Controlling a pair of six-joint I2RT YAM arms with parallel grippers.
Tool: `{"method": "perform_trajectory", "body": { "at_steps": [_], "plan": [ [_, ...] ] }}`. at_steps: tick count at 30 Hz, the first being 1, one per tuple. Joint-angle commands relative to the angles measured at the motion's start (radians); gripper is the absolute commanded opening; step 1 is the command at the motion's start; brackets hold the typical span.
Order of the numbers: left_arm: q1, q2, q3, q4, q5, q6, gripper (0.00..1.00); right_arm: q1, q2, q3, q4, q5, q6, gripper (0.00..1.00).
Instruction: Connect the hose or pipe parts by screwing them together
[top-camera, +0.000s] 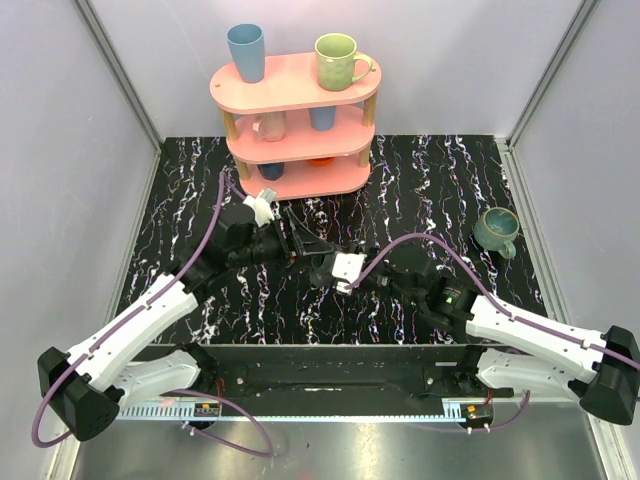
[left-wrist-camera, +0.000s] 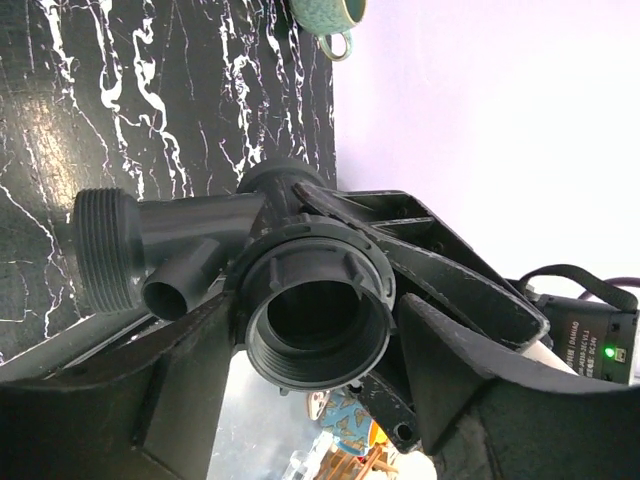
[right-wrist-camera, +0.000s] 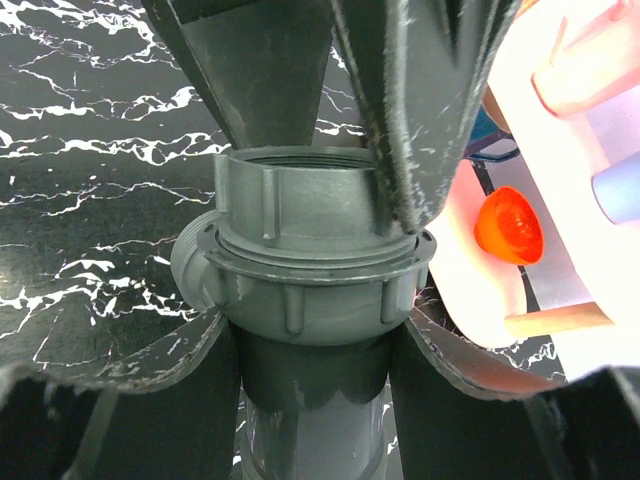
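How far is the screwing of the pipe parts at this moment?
Done: the right gripper holds the T-fitting, the ribbed collar seated on one end. In hand: the left gripper straddles that collar. Left: turning it tight; tightness cannot be seen.

The only writing I can find is in my left wrist feed. It is a few lines of small white print on the black module (left-wrist-camera: 585, 340) with the green light, off to the right of the left gripper (left-wrist-camera: 315, 345) and past its right-hand jaw. I can tell it is lettering with some digits, but it is too small and skewed for me to read a single word with confidence. In the overhead feed, one small black box (top-camera: 205, 408) and a second small box (top-camera: 478, 411) sit well back from both pairs of jaws by the arm bases, and their orange marks are too tiny to read.
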Motion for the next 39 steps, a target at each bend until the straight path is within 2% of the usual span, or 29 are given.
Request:
{"method": "perform_trajectory", "body": {
  "at_steps": [1, 3, 4, 6, 8, 12, 13, 15, 16, 17, 18, 19, 20, 21, 22, 23, 24, 25, 26, 29, 32, 33, 34, 35, 39],
  "plan": [
    [0.002, 0.006, 0.031, 0.047, 0.05, -0.039, 0.6, 0.016, -0.004, 0.009, 0.073, 0.028, -0.016, 0.0],
    [0.0, 0.004, 0.011, 0.082, 0.07, -0.013, 0.48, 0.016, -0.006, 0.017, 0.064, 0.027, -0.006, 0.0],
    [0.0, 0.002, 0.003, 0.101, 0.077, 0.002, 0.34, 0.016, -0.012, 0.019, 0.059, 0.021, -0.001, 0.0],
    [0.0, -0.001, -0.012, 0.157, 0.1, 0.095, 0.24, 0.016, -0.016, 0.029, 0.039, -0.011, 0.017, 0.0],
    [0.0, -0.004, -0.014, 0.205, 0.125, 0.264, 0.15, 0.017, -0.024, 0.052, 0.002, -0.06, 0.052, 0.0],
    [0.0, -0.043, -0.085, 0.311, 0.249, 0.639, 0.13, 0.016, -0.023, 0.112, -0.091, -0.178, 0.117, 0.0],
    [0.0, -0.056, -0.109, 0.361, 0.281, 0.788, 0.14, 0.016, -0.023, 0.141, -0.108, -0.206, 0.152, 0.0],
    [0.0, -0.092, -0.176, 0.395, 0.416, 0.948, 0.13, 0.014, -0.024, 0.155, -0.136, -0.324, 0.174, 0.0],
    [0.0, -0.105, -0.195, 0.388, 0.479, 1.144, 0.12, 0.014, -0.024, 0.167, -0.145, -0.364, 0.194, 0.0],
    [0.0, -0.114, -0.207, 0.356, 0.598, 1.259, 0.1, 0.014, -0.024, 0.172, -0.156, -0.431, 0.204, 0.0],
    [0.0, -0.134, -0.207, 0.328, 0.625, 1.351, 0.04, 0.014, -0.021, 0.178, -0.166, -0.464, 0.208, 0.0],
    [0.0, -0.14, -0.205, 0.287, 0.642, 1.449, 0.02, 0.014, -0.023, 0.183, -0.174, -0.488, 0.221, 0.0],
    [0.002, -0.149, -0.199, 0.273, 0.64, 1.481, 0.02, 0.012, -0.026, 0.181, -0.18, -0.523, 0.227, 0.0],
    [0.002, -0.151, -0.183, 0.26, 0.633, 1.51, 0.05, 0.012, -0.029, 0.18, -0.179, -0.534, 0.234, 0.0],
    [0.003, -0.149, -0.167, 0.215, 0.622, 1.563, 0.12, 0.014, -0.039, 0.169, -0.18, -0.542, 0.241, 0.0],
    [0.004, -0.14, -0.152, 0.185, 0.613, 1.589, 0.28, 0.014, -0.047, 0.163, -0.179, -0.539, 0.243, 0.0],
    [0.004, -0.134, -0.111, 0.155, 0.598, 1.605, 0.5, 0.012, -0.052, 0.16, -0.179, -0.53, 0.244, 0.0],
    [0.004, -0.133, -0.094, 0.126, 0.575, 1.602, 0.87, 0.014, -0.058, 0.152, -0.183, -0.519, 0.243, 0.0],
    [0.004, -0.136, -0.084, 0.121, 0.532, 1.597, 0.99, 0.012, -0.062, 0.151, -0.199, -0.496, 0.241, 0.0],
    [0.005, -0.181, -0.087, 0.15, 0.444, 1.553, 0.99, 0.014, -0.073, 0.146, -0.217, -0.447, 0.234, 0.0],
    [0.005, -0.256, -0.141, 0.278, 0.346, 1.383, 0.99, 0.014, -0.078, 0.146, -0.229, -0.394, 0.217, 0.0],
    [0.005, -0.274, -0.152, 0.311, 0.314, 1.319, 0.99, 0.014, -0.075, 0.146, -0.229, -0.377, 0.214, 0.0],
    [0.005, -0.289, -0.158, 0.349, 0.273, 1.176, 0.99, 0.014, -0.072, 0.151, -0.232, -0.358, 0.197, 0.0],
    [0.005, -0.312, -0.153, 0.346, 0.183, 1.1, 0.99, 0.014, -0.067, 0.154, -0.236, -0.317, 0.188, 0.0],
    [0.005, -0.309, -0.124, 0.332, 0.047, 0.805, 0.99, 0.014, -0.03, 0.16, -0.225, -0.197, 0.139, 0.0]
  ]
}}
